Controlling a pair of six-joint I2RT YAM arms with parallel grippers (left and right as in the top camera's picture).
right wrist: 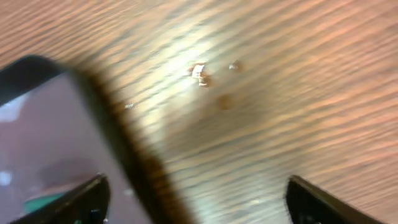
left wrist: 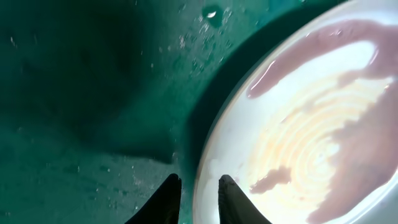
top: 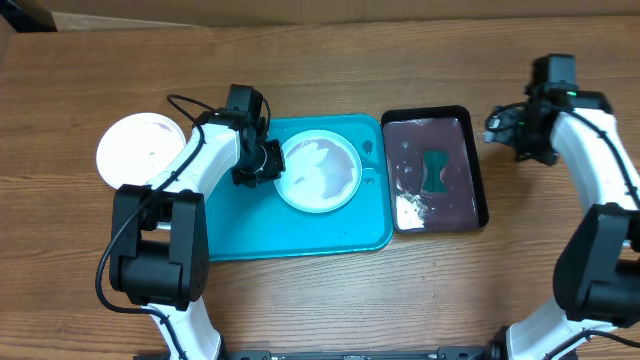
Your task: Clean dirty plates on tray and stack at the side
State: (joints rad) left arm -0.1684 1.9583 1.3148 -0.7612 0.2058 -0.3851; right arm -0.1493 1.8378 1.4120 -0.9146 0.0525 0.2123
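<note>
The pale plate [top: 318,172] lies flat on the turquoise tray [top: 300,238], toward its upper middle, with a thin, watery purplish film across its face. The left gripper [top: 262,160] is down at its left rim. The fingers [left wrist: 168,198] are close together with the rim running between them, but I cannot tell whether they have pinched it.

This looks like the pick-up for stacking. The next move needs a firm pinch on that thin wet edge, a lift clear of the tray's lip, then a carry left to the white plate [top: 140,148] on the table.

The left arm reaches in low from the left, wrist bent down. The right gripper [right wrist: 196,193] is spread wide and empty, just beside the black tray [top: 478,170].
</note>
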